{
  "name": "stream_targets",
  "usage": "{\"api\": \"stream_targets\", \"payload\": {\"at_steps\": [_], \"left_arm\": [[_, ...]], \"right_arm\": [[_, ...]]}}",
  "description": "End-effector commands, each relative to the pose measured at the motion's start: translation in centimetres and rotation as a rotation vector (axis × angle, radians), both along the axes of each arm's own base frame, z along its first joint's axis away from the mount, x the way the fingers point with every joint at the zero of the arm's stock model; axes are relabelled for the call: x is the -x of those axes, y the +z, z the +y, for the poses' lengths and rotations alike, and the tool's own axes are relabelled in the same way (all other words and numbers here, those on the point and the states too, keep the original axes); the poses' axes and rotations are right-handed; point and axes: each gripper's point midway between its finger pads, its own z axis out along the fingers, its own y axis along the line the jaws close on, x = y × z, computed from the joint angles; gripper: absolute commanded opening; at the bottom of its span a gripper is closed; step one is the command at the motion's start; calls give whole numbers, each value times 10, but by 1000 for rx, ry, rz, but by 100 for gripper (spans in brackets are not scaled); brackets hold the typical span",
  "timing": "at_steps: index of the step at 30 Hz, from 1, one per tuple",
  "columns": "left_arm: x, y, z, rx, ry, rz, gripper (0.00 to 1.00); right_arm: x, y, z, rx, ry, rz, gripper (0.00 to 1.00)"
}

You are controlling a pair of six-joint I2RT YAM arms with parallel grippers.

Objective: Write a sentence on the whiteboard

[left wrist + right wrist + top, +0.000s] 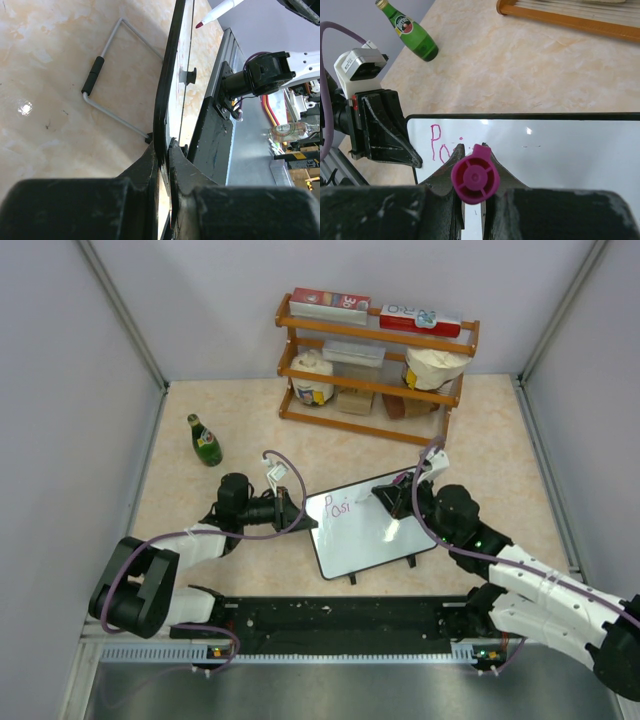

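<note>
The whiteboard (370,530) stands tilted on the table in the top view, with purple-pink letters (340,508) reading about "Posi" at its upper left. My left gripper (292,508) is shut on the board's left edge (162,125). My right gripper (395,502) is shut on a marker (474,174) with a magenta end cap, above the board's upper middle. The marker's white barrel and dark tip (199,24) show in the left wrist view. In the right wrist view the letters "Po" (438,143) show beside the fingers, which hide the rest.
A green bottle (205,440) stands at the left rear. A wooden shelf rack (375,365) with boxes and bags stands at the back. The board's wire stand (107,82) rests on the table behind it. Grey walls enclose the table.
</note>
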Motion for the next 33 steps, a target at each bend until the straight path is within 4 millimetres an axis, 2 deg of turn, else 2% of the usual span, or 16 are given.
{"api": "stream_targets", "payload": {"at_steps": [1,7,16,23,33], "left_arm": [[-10,-14,3,-59,34,-59,0],[-10,-13,4,-60,37,-61,0],[-10,-14,3,-59,34,-58,0],[-9,-14,4,-60,33,-58,0],[-9,-14,4,-61,36,-61,0]], "right_arm": [[-9,28,4,-40,-5,-64,0],[-12,28,7,-44,-6,-61,0],[-11,38,13,-71,18,-77,0],[-15,30,19,-63,31,-56,0],[-18,15,10,-26,-19,-29,0]]}}
